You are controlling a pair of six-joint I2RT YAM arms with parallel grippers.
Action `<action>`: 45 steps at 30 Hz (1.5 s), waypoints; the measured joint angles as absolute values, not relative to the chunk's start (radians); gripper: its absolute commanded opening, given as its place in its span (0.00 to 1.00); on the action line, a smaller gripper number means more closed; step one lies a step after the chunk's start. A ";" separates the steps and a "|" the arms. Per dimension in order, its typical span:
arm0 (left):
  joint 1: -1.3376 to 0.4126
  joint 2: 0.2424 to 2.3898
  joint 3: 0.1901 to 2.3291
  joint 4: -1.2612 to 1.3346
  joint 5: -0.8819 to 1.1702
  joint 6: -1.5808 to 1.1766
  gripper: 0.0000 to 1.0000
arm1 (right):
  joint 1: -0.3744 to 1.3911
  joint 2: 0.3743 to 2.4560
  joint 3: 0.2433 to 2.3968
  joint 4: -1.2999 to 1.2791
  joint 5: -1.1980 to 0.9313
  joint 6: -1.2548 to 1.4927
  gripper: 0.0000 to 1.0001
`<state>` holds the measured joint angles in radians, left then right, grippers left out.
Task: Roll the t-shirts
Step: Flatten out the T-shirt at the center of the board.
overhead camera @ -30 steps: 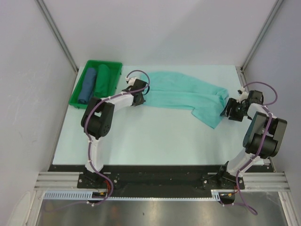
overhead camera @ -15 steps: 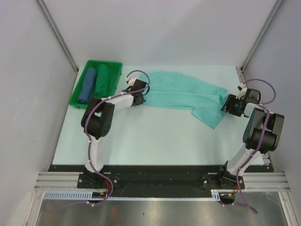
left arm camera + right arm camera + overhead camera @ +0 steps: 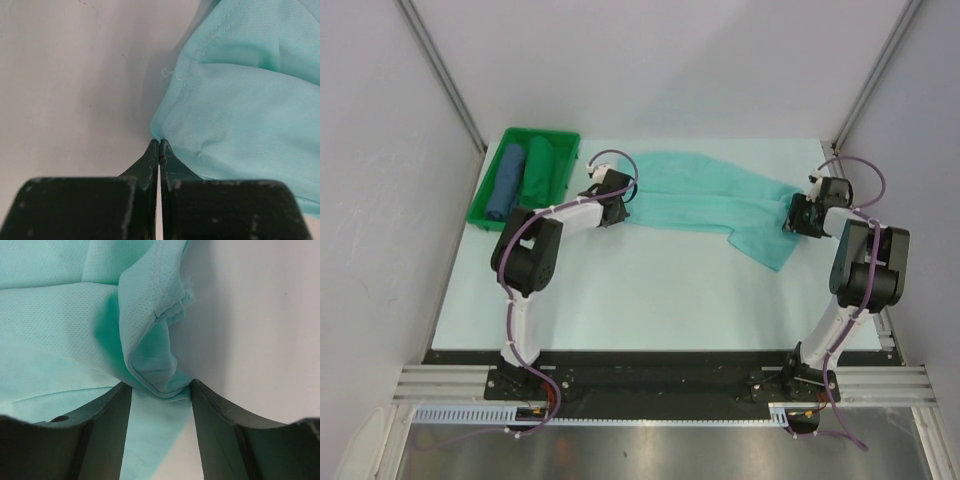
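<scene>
Stretching across the upper middle of the frame, the t-shirt [image 3: 710,200] lies as a long turquoise band on the surface [image 3: 620,290], not rolled at all; the left hand [image 3: 616,210] is clamped tight on its left-end corner; the right hand [image 3: 798,217], at the right end, stands with jaws apart astride a bunched fold, nothing gripped yet; in the upper left a green tray [image 3: 478,214] holds a blue roll [image 3: 506,182] and a dark green roll [image 3: 538,168], so two look finished, I'd say; this one's rolling is all to come; no brand, label or writing readable anywhere.
</scene>
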<state>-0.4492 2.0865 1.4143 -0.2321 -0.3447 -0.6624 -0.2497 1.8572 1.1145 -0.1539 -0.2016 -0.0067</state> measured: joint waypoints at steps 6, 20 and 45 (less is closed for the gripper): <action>-0.449 2.075 1.401 -0.229 -0.335 -0.662 0.00 | -0.280 1.857 1.120 -0.176 -0.198 0.017 0.54; -0.449 2.027 1.388 -0.227 -0.337 -0.649 0.00 | -0.325 1.855 1.127 -0.246 -0.283 0.031 0.00; -0.607 1.092 1.273 -0.250 -0.437 -0.420 0.00 | -0.763 1.235 1.383 -0.409 -0.918 0.100 0.00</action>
